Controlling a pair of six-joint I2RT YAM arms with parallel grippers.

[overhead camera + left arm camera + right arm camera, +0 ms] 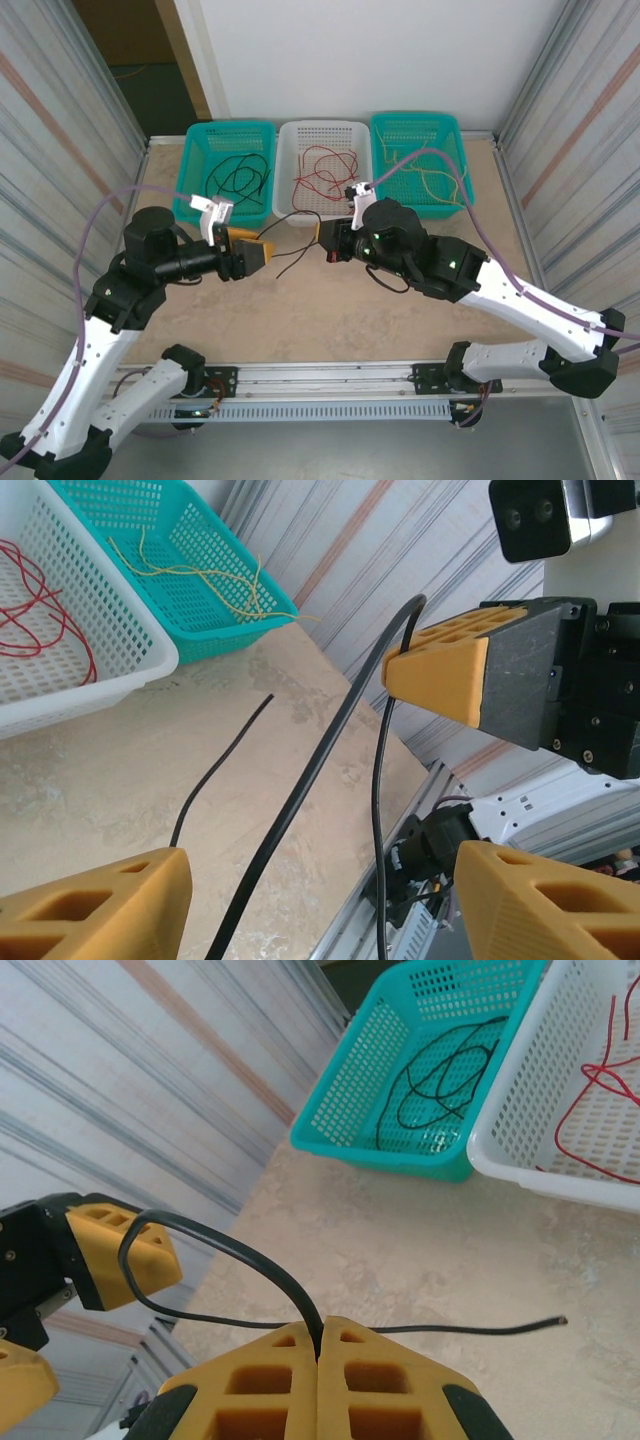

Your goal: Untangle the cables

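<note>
A: Three perforated plastic baskets along the far edge, contents?
B: Left teal basket (230, 127): thin black wires (240, 180). White middle basket (322, 124): red wires (320, 170). Right teal basket (415, 116): yellow wires (430, 180).
A: Grippers?
B: Right gripper (320, 1345) is pinched tight on a loose black wire (250, 1252) above the beige table (330, 320). Left gripper (322, 865) is spread apart, with that wire passing between its fingers.

white basket (330, 135) between left teal basket (232, 135) and right teal basket (415, 125); all on beige table (320, 310)
</note>
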